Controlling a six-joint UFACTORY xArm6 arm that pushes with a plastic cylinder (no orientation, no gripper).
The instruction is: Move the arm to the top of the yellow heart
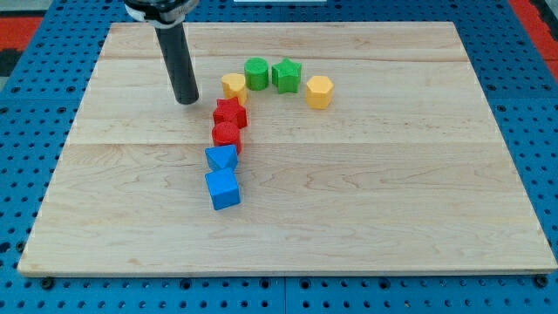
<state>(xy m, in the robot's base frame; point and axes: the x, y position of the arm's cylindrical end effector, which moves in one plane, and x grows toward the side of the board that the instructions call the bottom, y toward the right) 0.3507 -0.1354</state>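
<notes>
My tip rests on the wooden board, left of the block cluster. The yellow heart lies just to the tip's right and slightly toward the view's top, with a small gap between them. A green round block and a green star sit to the heart's right. A yellow hexagon-like block is further right. Below the heart run a red star, a red round block, a blue triangular block and a blue cube.
The board lies on a blue perforated table. The rod's dark shaft rises toward the view's top left, where the arm's end shows.
</notes>
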